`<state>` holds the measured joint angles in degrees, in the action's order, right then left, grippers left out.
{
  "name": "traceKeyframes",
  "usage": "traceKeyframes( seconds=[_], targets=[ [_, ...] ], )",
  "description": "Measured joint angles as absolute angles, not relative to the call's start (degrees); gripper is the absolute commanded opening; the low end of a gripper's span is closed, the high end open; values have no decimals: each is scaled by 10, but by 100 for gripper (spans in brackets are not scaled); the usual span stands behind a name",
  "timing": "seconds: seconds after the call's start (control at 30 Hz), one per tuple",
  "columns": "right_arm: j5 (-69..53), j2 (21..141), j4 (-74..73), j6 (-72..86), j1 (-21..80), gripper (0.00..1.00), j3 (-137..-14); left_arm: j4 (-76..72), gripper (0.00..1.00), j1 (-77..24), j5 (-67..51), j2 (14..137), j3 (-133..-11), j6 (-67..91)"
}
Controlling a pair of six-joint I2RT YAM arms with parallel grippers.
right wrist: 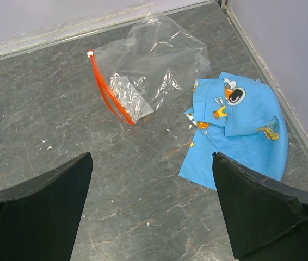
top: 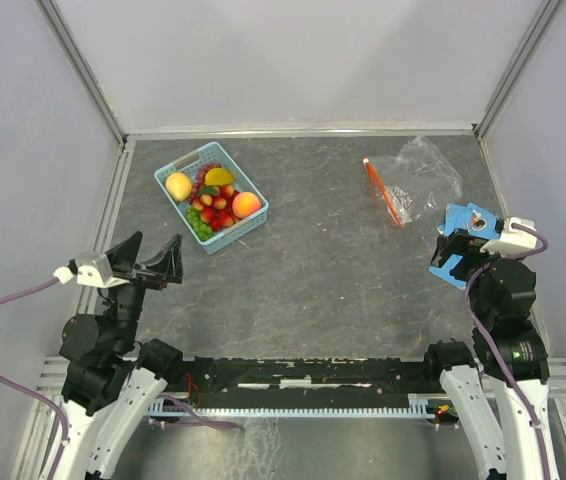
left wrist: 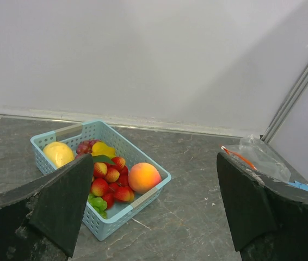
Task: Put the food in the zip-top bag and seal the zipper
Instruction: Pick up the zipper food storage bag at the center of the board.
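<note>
**Bench [top: 323, 260]:** dark grey, marbled; it carries every item you have listed below.

1. **Basket [top: 181, 160]:** light blue plastic with perforated walls. It sits toward the far left corner, turned at an angle to the bench edges.
2. **Food:** all of it lies inside the basket.
   - The lemon [top: 178, 185] is at the left end.
   - The mango [top: 219, 177] is at the far side.
   - The peach [top: 246, 204] is at the right end.
   - The strawberries [top: 218, 208] are heaped in the middle.
   - The green grapes [top: 201, 226] lie against the near wall.
3. **Zip-top bag [top: 425, 170]:** clear and crumpled, lying flat in the far right corner, well apart from the basket.
4. **Zipper [top: 383, 192]:** a red-orange strip along the bag's left side, the side facing the basket. You cannot tell from these views whether it is pressed closed.
5. **Blue cloth [right wrist: 241, 125]:** printed with small cartoon figures. It lies near the right edge, just beside the bag on its near side.
6. **Your left pincer [top: 155, 242]:** jaws wide apart and holding nothing. It hangs over the near left of the bench, pointed at the basket.
7. **Your right pincer [right wrist: 151, 155]:** jaws wide apart and holding nothing. It hangs above the bench near the right edge, with the bag and cloth ahead of it.
</note>
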<state>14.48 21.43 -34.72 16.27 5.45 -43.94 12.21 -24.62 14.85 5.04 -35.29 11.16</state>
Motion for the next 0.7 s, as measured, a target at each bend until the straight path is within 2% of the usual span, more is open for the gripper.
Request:
traceKeyframes(
  seconds=[0.3,0.7],
  targets=[
    [146,223,-346,163,55,99,-439,122,100,-249,148,45,-353,112],
    [138,295,-307,157,55,99,-439,123,100,-258,146,41,-353,111]
  ],
)
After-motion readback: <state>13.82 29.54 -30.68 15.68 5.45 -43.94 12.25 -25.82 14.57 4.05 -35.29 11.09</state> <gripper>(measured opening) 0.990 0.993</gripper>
